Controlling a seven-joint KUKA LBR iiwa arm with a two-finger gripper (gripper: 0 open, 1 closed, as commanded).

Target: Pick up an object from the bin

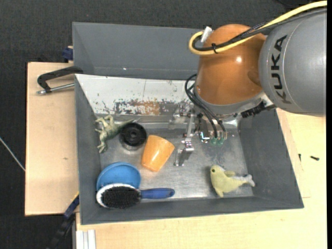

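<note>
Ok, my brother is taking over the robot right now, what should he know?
Gripper: down in the bin, just right of the orange cup, holding nothing that shows.
Things: orange cup on its side, centre; yellowish seal toy lower right; black round pot, green toy figure, blue bowl and black brush on the view's left.
Done: nothing picked.
Left: grasp one thing, probably cup or seal, and lift it out.
</note>
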